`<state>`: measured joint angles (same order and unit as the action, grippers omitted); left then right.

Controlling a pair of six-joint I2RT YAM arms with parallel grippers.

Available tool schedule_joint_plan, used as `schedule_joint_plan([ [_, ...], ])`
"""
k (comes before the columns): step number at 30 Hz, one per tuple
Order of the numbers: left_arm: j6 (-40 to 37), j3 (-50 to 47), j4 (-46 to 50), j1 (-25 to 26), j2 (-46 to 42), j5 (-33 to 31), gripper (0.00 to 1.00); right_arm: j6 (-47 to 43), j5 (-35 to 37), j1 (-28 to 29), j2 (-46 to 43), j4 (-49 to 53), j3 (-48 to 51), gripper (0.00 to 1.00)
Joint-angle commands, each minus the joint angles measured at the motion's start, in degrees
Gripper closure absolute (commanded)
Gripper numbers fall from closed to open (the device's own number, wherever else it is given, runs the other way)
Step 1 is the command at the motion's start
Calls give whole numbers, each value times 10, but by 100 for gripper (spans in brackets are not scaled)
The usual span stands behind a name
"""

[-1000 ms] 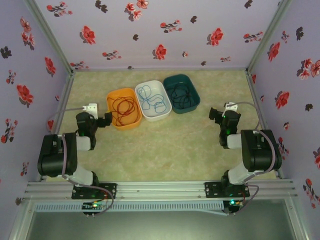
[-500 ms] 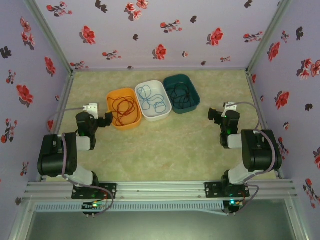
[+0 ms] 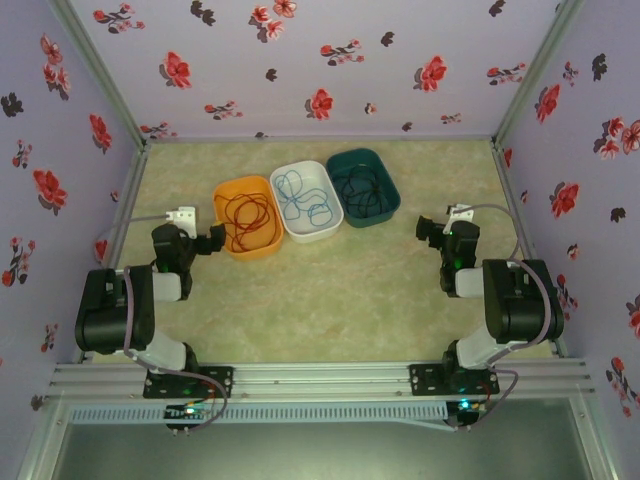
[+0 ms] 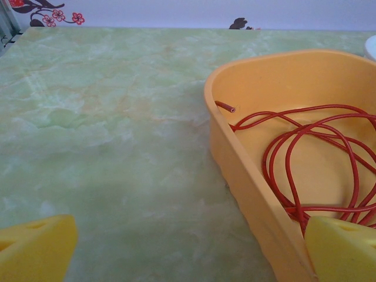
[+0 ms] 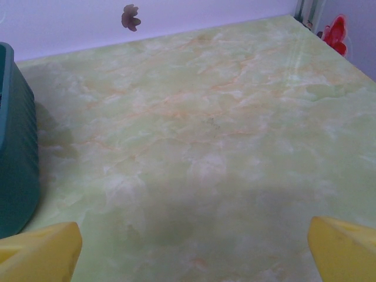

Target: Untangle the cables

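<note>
We take the white tray (image 3: 310, 236), in the middle of the row, as our mark. The blue cable (image 3: 305, 196) lies loosely looped inside it. Just beside it on the left sits the orange tray (image 3: 250, 253), holding the coiled red cable (image 3: 245, 215). Just beside it on the right, a little farther back, the dark green tray (image 3: 372, 221) holds the dark cable (image 3: 362, 190). The cables lie apart — one colour to each tray — on the marbled green table (image 3: 350, 290).

The left gripper (image 3: 212, 243) rests left of the white tray and nearer the arms, close by the orange tray's outer wall. Its jaws are spread wide and grip nothing. Its wrist camera shows that orange wall (image 4: 252, 194) running toward the right yellow pad (image 4: 341, 249), with the red cable's (image 4: 305, 153) cut end near the inner wall.

The right gripper (image 3: 428, 230) sits well right of the white tray, past the green tray and apart from it. Its jaws are also spread wide — bare table lies between them.
</note>
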<state>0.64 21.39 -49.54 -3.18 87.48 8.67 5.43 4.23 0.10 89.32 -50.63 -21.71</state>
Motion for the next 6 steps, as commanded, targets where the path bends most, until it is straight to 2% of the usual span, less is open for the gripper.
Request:
schedule_joint_plan([
  [1,-15,3,-24,-3,8,8,0,-9,-3,-4,1,2,-8,1],
  [6,-14,2,-25,-2,7,9,0,-9,-3,-3,1,2,-8,1],
])
